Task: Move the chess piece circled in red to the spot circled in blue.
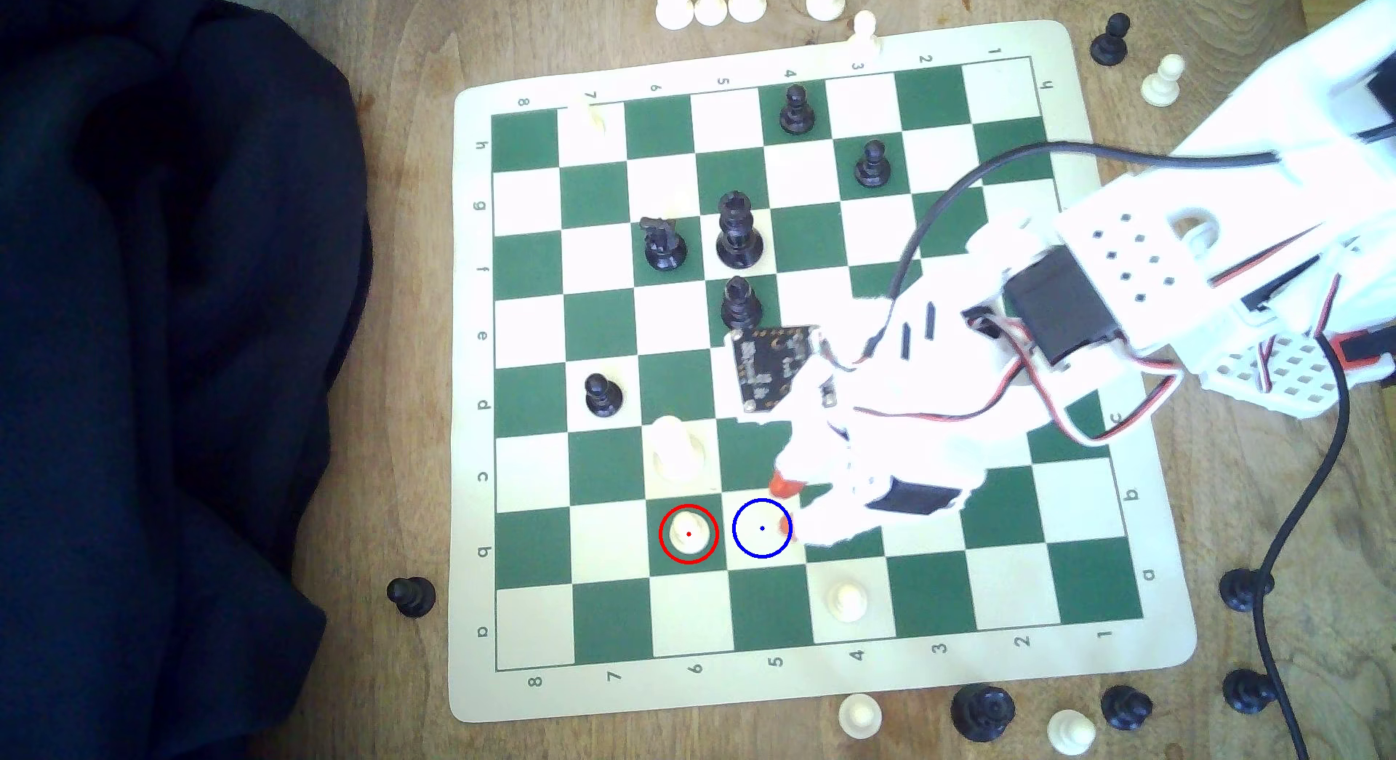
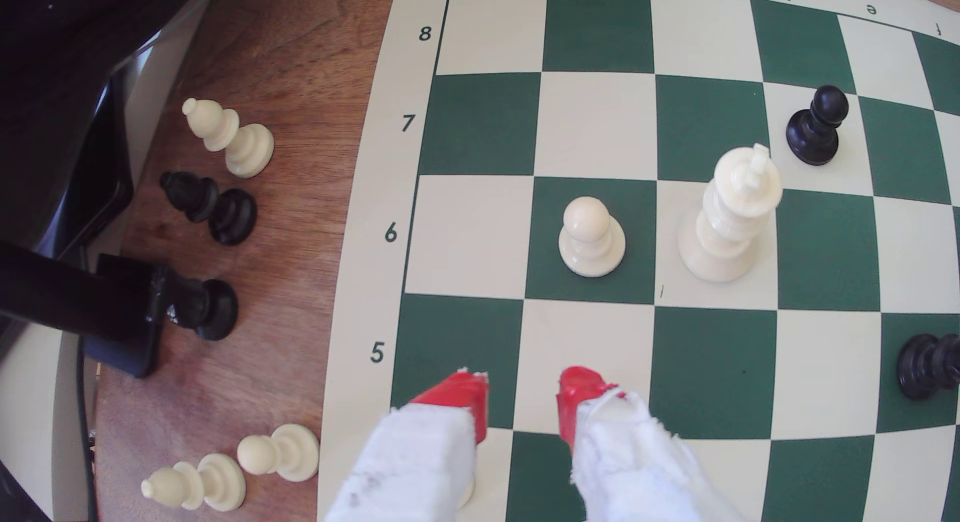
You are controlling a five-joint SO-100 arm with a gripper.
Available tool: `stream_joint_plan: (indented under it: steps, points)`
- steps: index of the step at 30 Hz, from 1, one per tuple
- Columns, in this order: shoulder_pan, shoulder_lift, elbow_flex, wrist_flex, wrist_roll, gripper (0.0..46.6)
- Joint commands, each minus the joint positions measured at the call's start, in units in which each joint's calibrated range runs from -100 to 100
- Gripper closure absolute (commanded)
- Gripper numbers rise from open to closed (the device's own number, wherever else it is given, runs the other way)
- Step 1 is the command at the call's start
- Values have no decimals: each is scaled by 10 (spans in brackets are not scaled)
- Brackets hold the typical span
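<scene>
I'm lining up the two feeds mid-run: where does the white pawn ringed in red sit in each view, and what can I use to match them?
Exterior view: the white pawn stands inside the red ring on a green square, near the lower middle of the board, just to that view's left of the blue-ringed square.
Wrist view: the same pawn stands upright on a green square in rank 6, ahead of the open red-tipped jaws.
Shared landmark: the tall white king on the neighbouring square.
</scene>
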State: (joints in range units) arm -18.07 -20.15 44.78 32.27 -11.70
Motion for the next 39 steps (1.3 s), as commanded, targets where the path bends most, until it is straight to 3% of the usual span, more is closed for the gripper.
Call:
stream_joint_plan:
  steps: [1, 14, 39]
  points:
    - [14, 48, -90, -39, 2, 364]
    - [39, 136, -134, -57, 17, 353]
    - [36, 217, -183, -97, 18, 335]
